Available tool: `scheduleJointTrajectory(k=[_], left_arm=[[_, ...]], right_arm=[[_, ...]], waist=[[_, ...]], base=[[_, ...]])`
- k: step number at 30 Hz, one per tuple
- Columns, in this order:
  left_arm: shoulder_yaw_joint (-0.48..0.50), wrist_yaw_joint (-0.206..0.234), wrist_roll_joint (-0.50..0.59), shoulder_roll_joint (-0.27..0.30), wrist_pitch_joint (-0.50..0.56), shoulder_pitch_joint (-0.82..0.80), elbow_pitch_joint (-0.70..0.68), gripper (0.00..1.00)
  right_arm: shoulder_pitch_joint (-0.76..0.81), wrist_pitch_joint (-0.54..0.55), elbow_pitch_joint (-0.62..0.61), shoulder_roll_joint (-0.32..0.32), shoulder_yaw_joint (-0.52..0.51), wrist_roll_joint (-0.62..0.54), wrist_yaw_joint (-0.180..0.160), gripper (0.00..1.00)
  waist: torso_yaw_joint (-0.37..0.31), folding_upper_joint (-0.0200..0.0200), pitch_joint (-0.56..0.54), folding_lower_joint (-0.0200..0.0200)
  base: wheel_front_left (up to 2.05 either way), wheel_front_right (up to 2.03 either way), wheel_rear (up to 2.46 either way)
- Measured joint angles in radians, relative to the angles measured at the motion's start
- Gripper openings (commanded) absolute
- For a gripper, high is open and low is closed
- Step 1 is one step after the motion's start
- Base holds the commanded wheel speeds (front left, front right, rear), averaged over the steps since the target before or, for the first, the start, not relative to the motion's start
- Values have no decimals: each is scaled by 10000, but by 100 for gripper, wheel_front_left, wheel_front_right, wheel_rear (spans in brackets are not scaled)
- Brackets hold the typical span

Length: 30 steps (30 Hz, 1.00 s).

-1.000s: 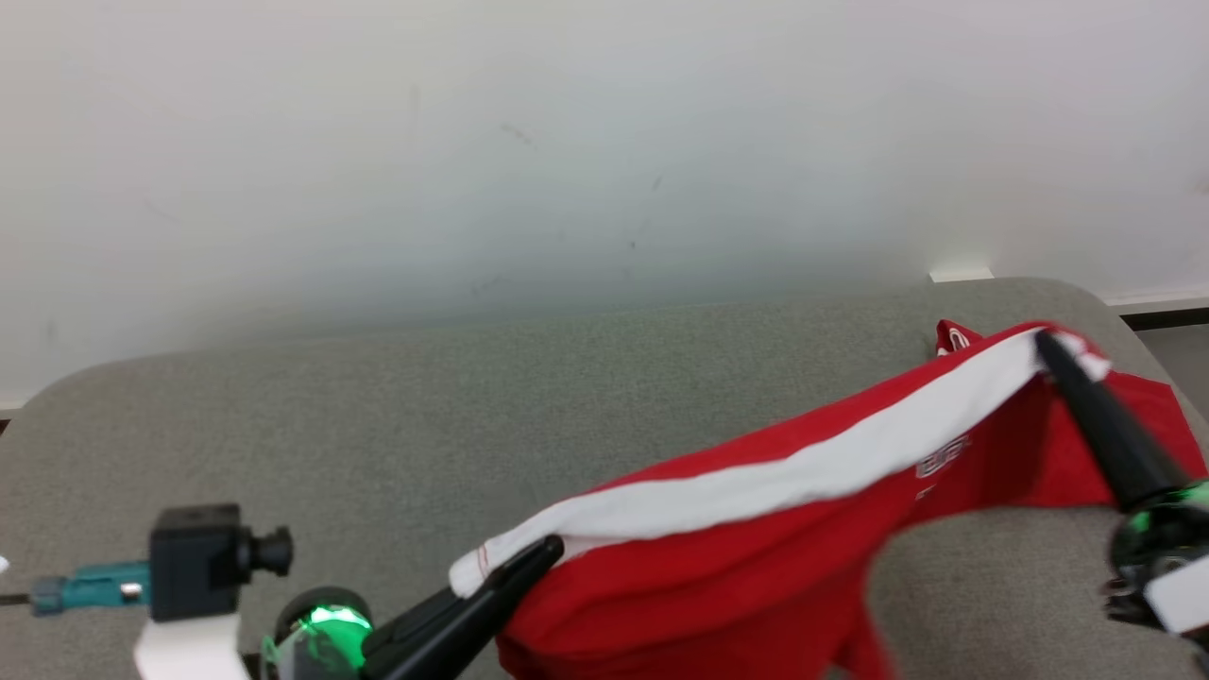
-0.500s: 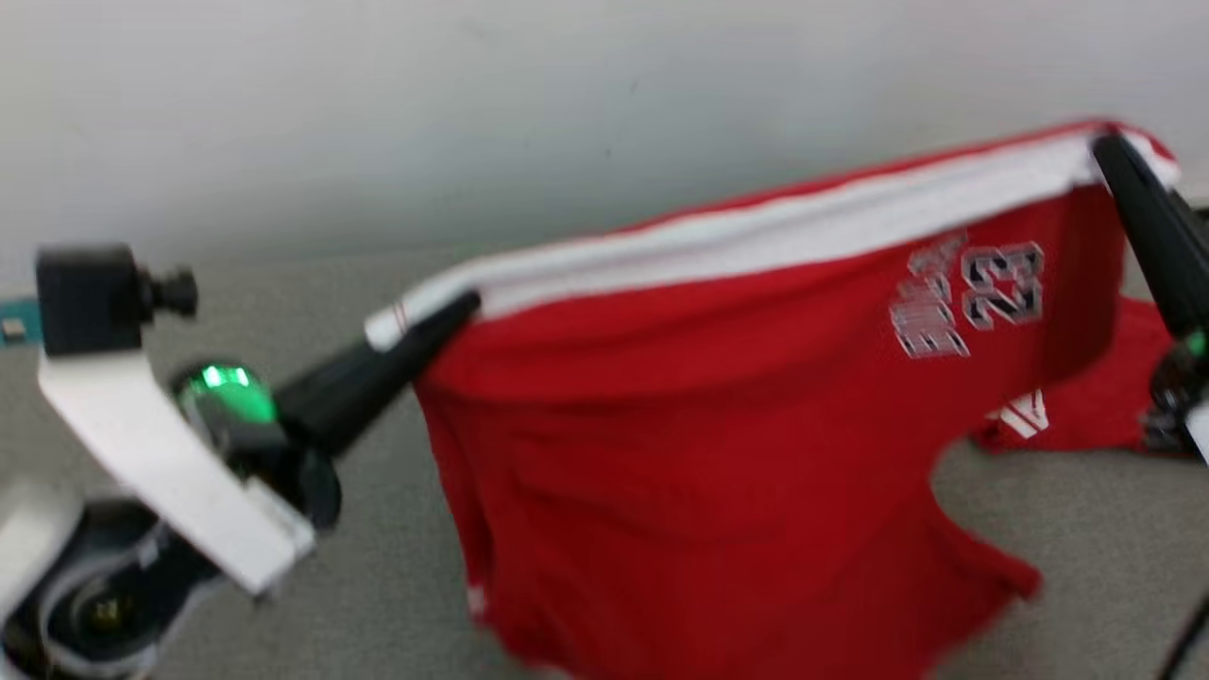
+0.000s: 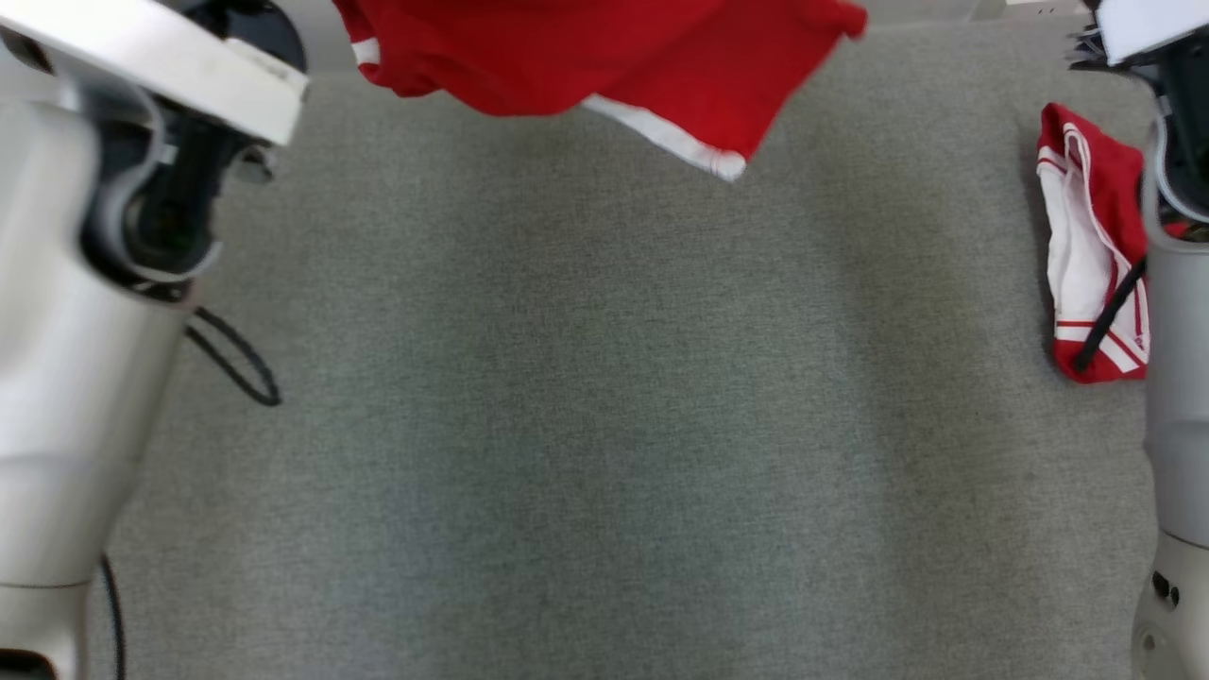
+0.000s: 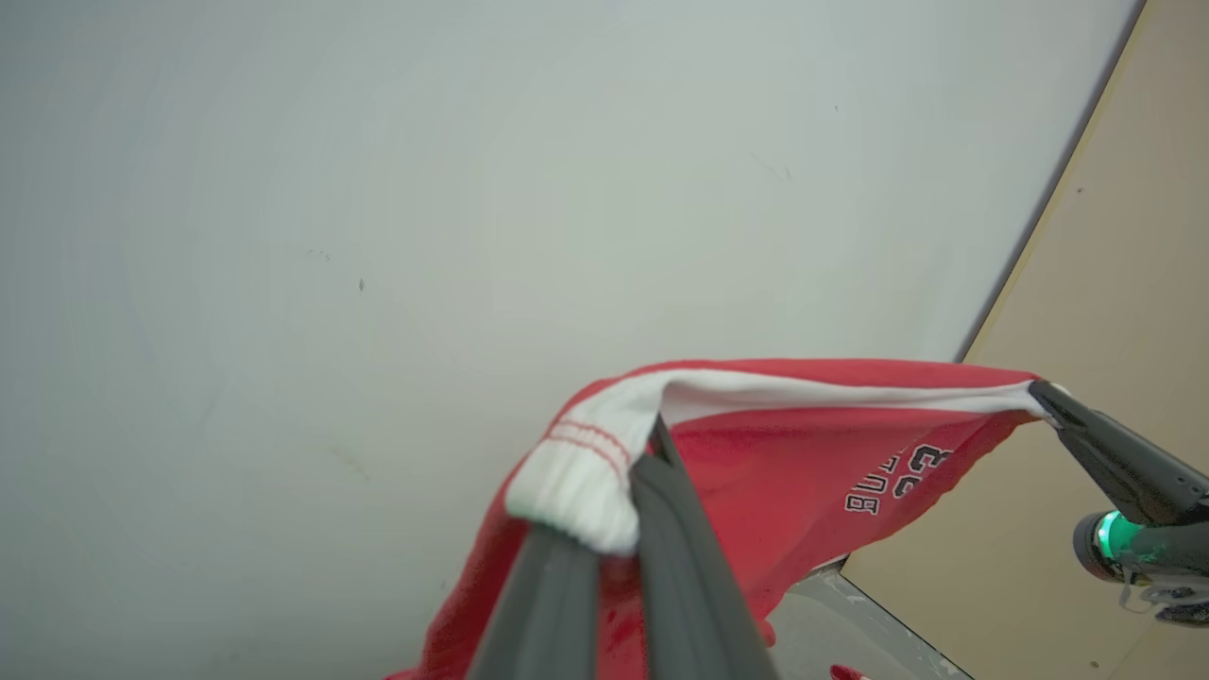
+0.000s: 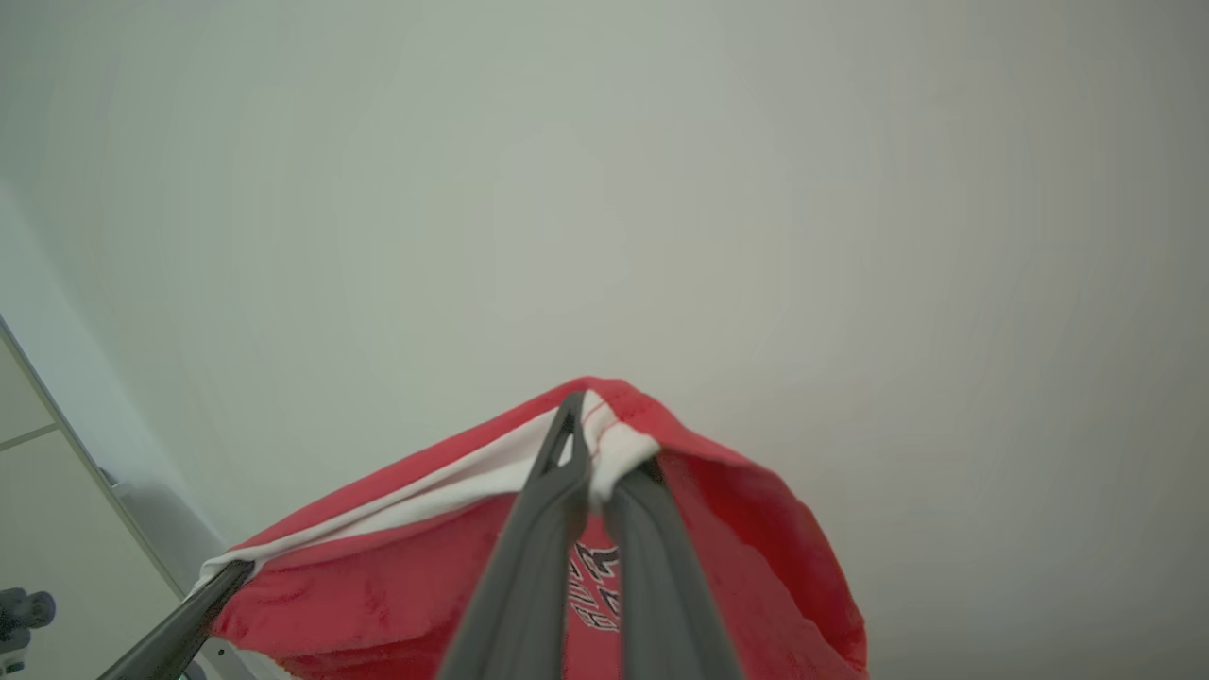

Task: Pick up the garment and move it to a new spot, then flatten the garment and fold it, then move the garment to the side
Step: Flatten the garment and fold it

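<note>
Aloft, red garment (image 4: 756, 472), white side stripe clenched by left pincer (image 4: 619, 510) and right pincer (image 5: 595, 463)

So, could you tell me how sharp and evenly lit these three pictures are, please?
Head view: even light, grey surface sharp, garment hem slightly soft. Left wrist view: wide-angle lens bends the wall edge; left gripper blurs near the lens. Right wrist view: right gripper likewise soft close up.

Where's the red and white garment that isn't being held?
The loose garment lies bunched on the grey surface at the head view's right edge, beside the right arm.
</note>
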Motion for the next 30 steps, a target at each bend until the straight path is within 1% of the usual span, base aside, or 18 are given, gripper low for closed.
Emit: scheduleJointTrajectory(k=[2, 4, 7, 9, 11, 14, 18, 20, 23, 27, 30], left_arm=[[-267, -128, 314, -374, -658, -83, 771, 0], [-660, -224, 512, -631, -1162, 70, 1287, 0], [-1231, -263, 625, -765, -1649, 754, 1601, 0], [-1778, -276, 744, -721, -1833, 1520, 1386, 0], [-2268, -303, 692, -629, -1964, 2383, 897, 0], [-2583, -316, 531, -305, -2040, 3855, 196, 0], [-2071, -301, 564, -117, -2077, 6167, -752, 0], [-1649, -134, 571, -174, -2079, 7491, -1294, 0], [-1427, 86, 571, -188, -2079, 9563, -2240, 0], [-1457, 533, 568, 33, -2079, 11699, -3526, 0], [-1471, 840, 318, 142, -2079, 12842, -4596, 0]], right_arm=[[-19, -483, 621, 8, 169, 194, 10, 0], [310, -805, 982, 10, 341, 232, 8, 0], [1435, -1103, 1020, -138, 546, 410, 8, 0], [2509, -1202, 732, -370, 721, 663, 8, 0], [3703, -1285, 236, -754, 846, 844, 8, 0], [5637, -1336, -564, -1260, 940, 1197, 8, 0], [8245, -1208, -1699, -1714, 986, 1565, 13, 0], [9471, -1081, -2253, -1956, 959, 1672, 15, 0], [11215, -886, -3152, -2151, 750, 1806, 17, 0], [13431, -560, -4410, -2378, 303, 1992, 17, 0], [14671, -353, -5423, -2383, -219, 2234, 17, 0]], waist=[[51, 1, 114, 1], [88, 1, 103, 1], [135, 0, -16, 0], [153, 0, -147, 1], [175, 0, -321, -1], [199, 0, -659, -1], [194, 0, -1269, -4], [178, 1, -1612, -5], [131, 0, -2128, -6], [90, 1, -2723, -8], [108, 0, -2978, -9]], base=[[0, 0, 0], [0, 0, 0], [0, 0, 0], [0, 0, 0], [0, 0, 0], [0, 0, 0], [0, 0, 0], [0, 0, 0], [0, 0, 0], [0, 0, 0], [0, 0, 0]])
